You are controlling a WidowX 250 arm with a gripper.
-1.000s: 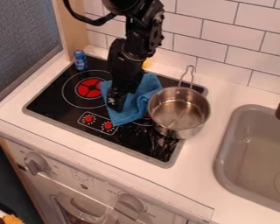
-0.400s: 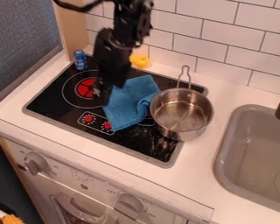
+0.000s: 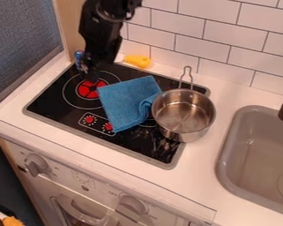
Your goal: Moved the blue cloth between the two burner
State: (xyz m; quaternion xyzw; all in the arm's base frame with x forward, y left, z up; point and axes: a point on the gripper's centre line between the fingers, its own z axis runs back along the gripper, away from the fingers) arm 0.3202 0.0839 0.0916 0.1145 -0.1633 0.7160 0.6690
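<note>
Blue cloth (image 3: pixel 125 103) lies on the black cooktop (image 3: pixel 46 103), to the right of the black end effector (image 3: pixel 91 76) and nearer the viewer; the end effector hangs over the rear part of the left burner (image 3: pixel 89 89), on the cloth's rear-left side. How far open it is cannot be made out, and nothing is seen hanging from it; the cloth lies apart from it. The cloth's longest stretch runs on a slant, from a rear-right corner to a front-left one beside the red knobs (image 3: pixel 89 119). It fills the middle ground between the left burner, whose red centre its rear-left corner meets, and the other burner (image 3: pixel 148 125), partly hidden by cloth and saucepan (image 3: pixel 183 114). The placing looks done, so the coming move is probably to draw clear; any correcting nudge would go rightward and toward the viewer. The fabric is matte, soft and slightly fuzzy, roughly four-sided, with a rumpled fold along the saucepan side; whether it touches the pan cannot be told. The pan is round, shiny metal with a looped wire handle. The cooktop is smooth, glossy glass, set in a pale, flat surface (image 3: pixel 191 176) before white rectangular tiles (image 3: pixel 227 33).
</note>
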